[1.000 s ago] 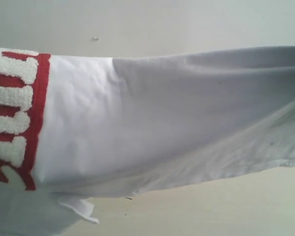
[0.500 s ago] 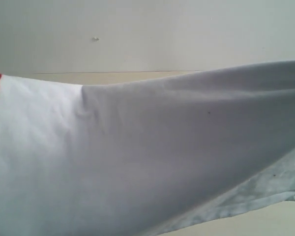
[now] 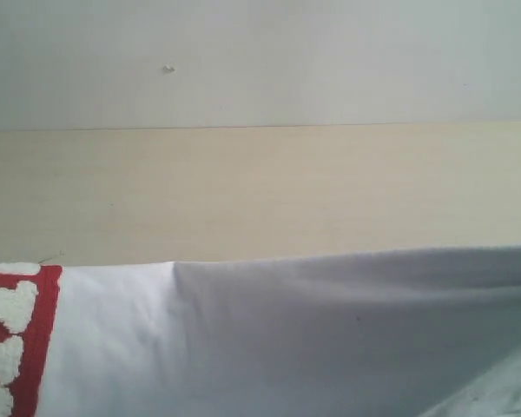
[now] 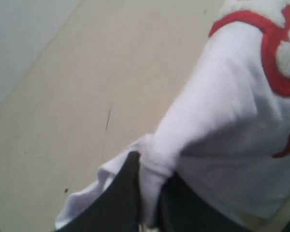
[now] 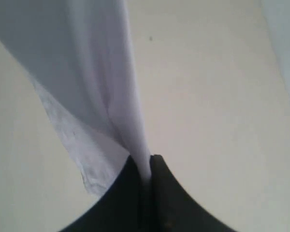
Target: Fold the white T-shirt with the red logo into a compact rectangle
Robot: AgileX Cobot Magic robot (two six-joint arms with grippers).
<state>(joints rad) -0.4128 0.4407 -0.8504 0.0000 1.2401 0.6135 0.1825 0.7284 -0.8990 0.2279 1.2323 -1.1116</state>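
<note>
The white T-shirt (image 3: 278, 339) fills the bottom of the exterior view, stretched across it with its top edge level. The red logo (image 3: 22, 339) shows at the lower left with fuzzy white letters. Neither gripper shows in that view. In the left wrist view my left gripper (image 4: 150, 193) is shut on a bunched fold of the white T-shirt (image 4: 217, 121), with the red logo (image 4: 275, 58) curving over the cloth beyond. In the right wrist view my right gripper (image 5: 145, 169) is shut on a thin edge of the white T-shirt (image 5: 87, 63), which hangs taut away from the jaws.
The pale wooden table (image 3: 260, 191) lies behind the shirt, ending at a white wall (image 3: 260, 61). A thin dark scratch (image 4: 108, 117) marks the table in the left wrist view.
In the exterior view the shirt filled most of the frame earlier; now it has dropped to the lower part, uncovering the table. The red logo mostly left the view and is back at the lower left.
</note>
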